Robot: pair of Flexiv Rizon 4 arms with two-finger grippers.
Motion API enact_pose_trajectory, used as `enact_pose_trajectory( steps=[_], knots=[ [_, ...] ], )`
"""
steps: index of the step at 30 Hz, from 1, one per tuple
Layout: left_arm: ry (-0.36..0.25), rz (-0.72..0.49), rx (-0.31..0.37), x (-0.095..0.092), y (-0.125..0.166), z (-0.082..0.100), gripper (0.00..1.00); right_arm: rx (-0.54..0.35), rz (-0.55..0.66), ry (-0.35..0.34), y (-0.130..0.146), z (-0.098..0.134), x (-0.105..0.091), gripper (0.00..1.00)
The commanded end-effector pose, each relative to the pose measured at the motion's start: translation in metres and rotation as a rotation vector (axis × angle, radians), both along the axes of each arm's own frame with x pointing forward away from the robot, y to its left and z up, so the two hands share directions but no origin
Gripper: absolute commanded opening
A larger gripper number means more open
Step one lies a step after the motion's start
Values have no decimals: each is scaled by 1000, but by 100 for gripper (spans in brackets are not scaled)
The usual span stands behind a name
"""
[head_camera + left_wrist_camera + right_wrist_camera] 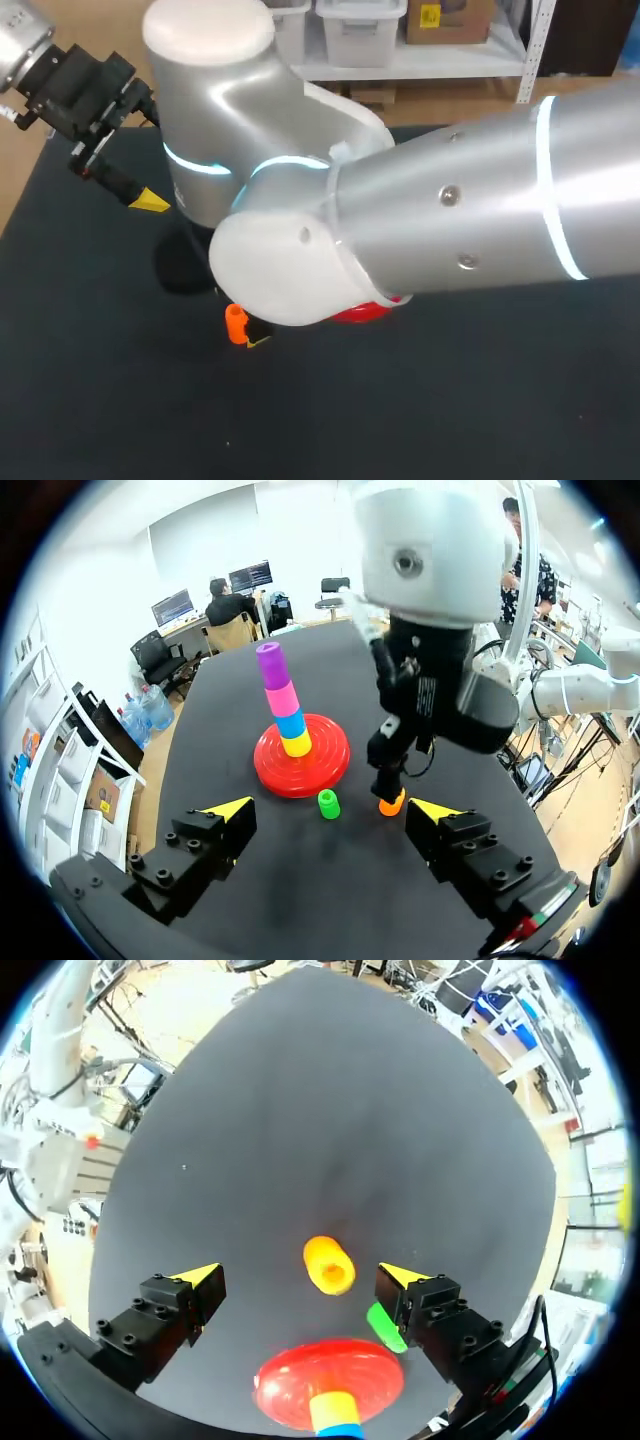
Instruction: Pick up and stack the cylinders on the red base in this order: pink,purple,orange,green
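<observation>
**Both tools wide, orange cylinder between the right fingers**

The dark desk point(450, 400) carries everything. The right arm point(480, 210) comes across the middle and hides most of the red base point(275, 770) in the head view. On the base's post four cylinders are stacked, from the top: purple point(270, 665), pink point(281, 698), blue point(290, 723), yellow point(297, 745).

The left tool point(331, 810) hangs at the desk's far left side, well apart from the base, with its fingers wide and nothing in them. The right tool point(298, 1278) is low over the desk, just beside the base, also wide. The orange cylinder point(329, 1264) sits on the desk between its fingers, and neither finger touches it. The green cylinder point(328, 803) stands on the desk near the base's rim, close to the orange one.
</observation>
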State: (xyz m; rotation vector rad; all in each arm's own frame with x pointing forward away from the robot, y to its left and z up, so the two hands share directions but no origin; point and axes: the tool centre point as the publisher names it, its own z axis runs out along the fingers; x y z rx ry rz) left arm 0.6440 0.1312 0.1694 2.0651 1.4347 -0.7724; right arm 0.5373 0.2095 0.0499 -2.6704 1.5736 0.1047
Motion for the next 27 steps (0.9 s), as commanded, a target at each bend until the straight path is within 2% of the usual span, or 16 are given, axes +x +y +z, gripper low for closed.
enact_pose_trajectory(
  steps=[1,5,27],
  knots=[
    [-3,1,-1,-1,0,-1,100,-6,3,-5,-1,-8,6,100],
    [-3,1,-1,-1,0,-1,100,-29,19,-40,0,-14,8,100],
    [-3,1,-1,-1,0,-1,100,-44,-17,-23,6,-36,16,100]
  ],
)
